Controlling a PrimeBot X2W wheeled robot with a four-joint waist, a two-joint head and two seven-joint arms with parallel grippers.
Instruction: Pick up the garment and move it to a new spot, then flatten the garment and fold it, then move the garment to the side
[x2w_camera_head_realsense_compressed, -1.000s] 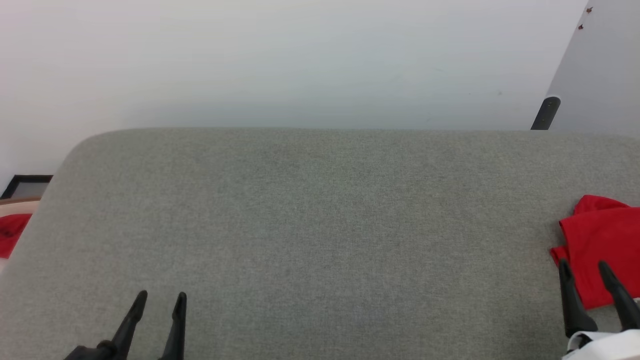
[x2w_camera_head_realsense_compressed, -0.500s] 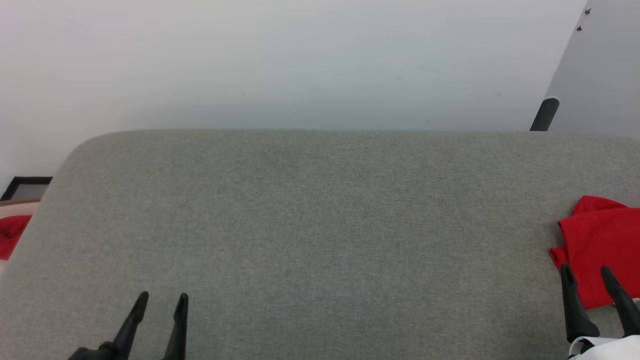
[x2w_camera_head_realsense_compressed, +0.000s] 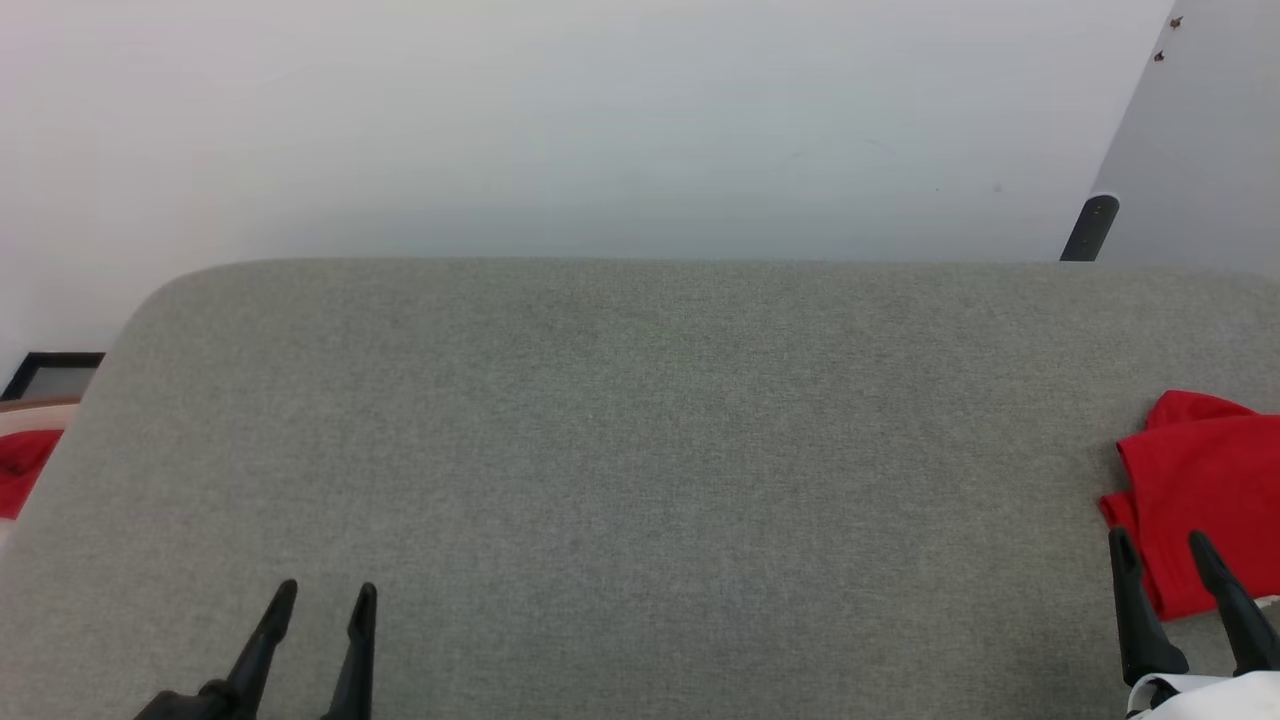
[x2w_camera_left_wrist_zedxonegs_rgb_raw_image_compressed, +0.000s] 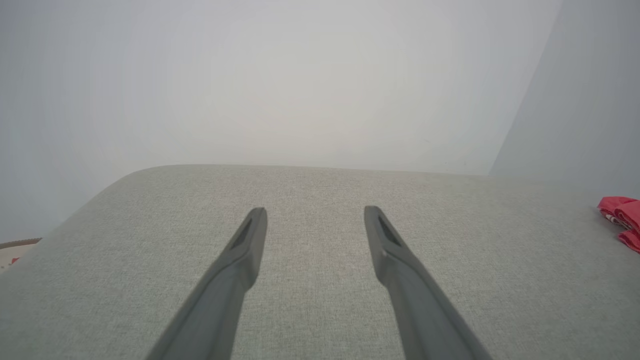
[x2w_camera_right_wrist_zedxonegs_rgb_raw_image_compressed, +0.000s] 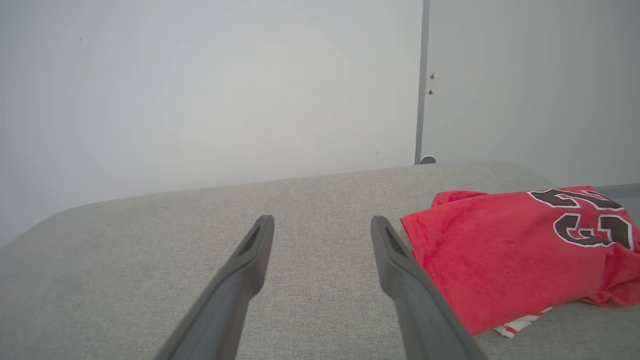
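The red jersey garment (x2w_camera_head_realsense_compressed: 1205, 490) lies folded at the far right of the grey upholstered surface (x2w_camera_head_realsense_compressed: 620, 450), partly cut off by the frame edge. The right wrist view shows the garment (x2w_camera_right_wrist_zedxonegs_rgb_raw_image_compressed: 505, 250) with black white-outlined numerals on top and a bit of striped trim under its near edge. My right gripper (x2w_camera_head_realsense_compressed: 1158, 542) is open, its fingers just at the garment's near left edge, holding nothing. My left gripper (x2w_camera_head_realsense_compressed: 325, 592) stands open over bare fabric at the lower left. The garment (x2w_camera_left_wrist_zedxonegs_rgb_raw_image_compressed: 622, 217) peeks in at the right edge of the left wrist view.
A pale wall rises behind the surface. A dark post (x2w_camera_head_realsense_compressed: 1090, 228) stands at the back right by a grey panel. Off the left edge, lower down, lies a small red cloth (x2w_camera_head_realsense_compressed: 20, 465) near a dark frame (x2w_camera_head_realsense_compressed: 50, 372).
My right gripper has drifted slightly left. The left gripper and the garment have stayed put.
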